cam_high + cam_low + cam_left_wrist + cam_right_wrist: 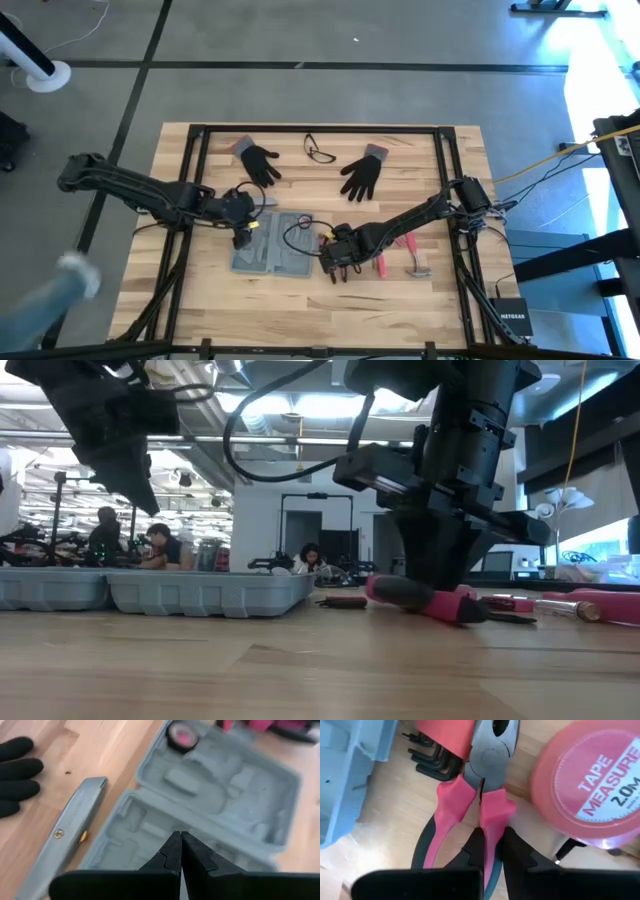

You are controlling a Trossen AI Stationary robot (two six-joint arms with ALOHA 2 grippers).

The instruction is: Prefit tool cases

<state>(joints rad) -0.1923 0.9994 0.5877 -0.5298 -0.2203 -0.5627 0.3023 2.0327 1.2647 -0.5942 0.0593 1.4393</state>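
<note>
The blue-grey tool case (270,243) lies open on the wooden table, its moulded recesses up; the left wrist view shows it too (215,795). My left gripper (243,232) hangs shut above the case's left half (181,845) and touches nothing. Pink-handled pliers (480,785) lie on the table just right of the case. My right gripper (338,262) stands over them, shut on one handle. A pink tape measure (590,785) lies beside the pliers. My right gripper pinches one pink handle of the pliers (495,815), the one nearer the tape measure, between its two fingers (517,855). The fingers point steeply down from above. The pliers lie flat on the table (430,600), their other handle free beside the fingers.
A grey utility knife (65,845) lies just beyond the case's far edge. Two black gloves (262,160), (363,175) and glasses (320,150) lie toward the far edge. Black hex keys (432,757), a hammer (415,262) and other pink tools lie right of the case. A person's blurred sleeve (60,290) shows at the near left.
</note>
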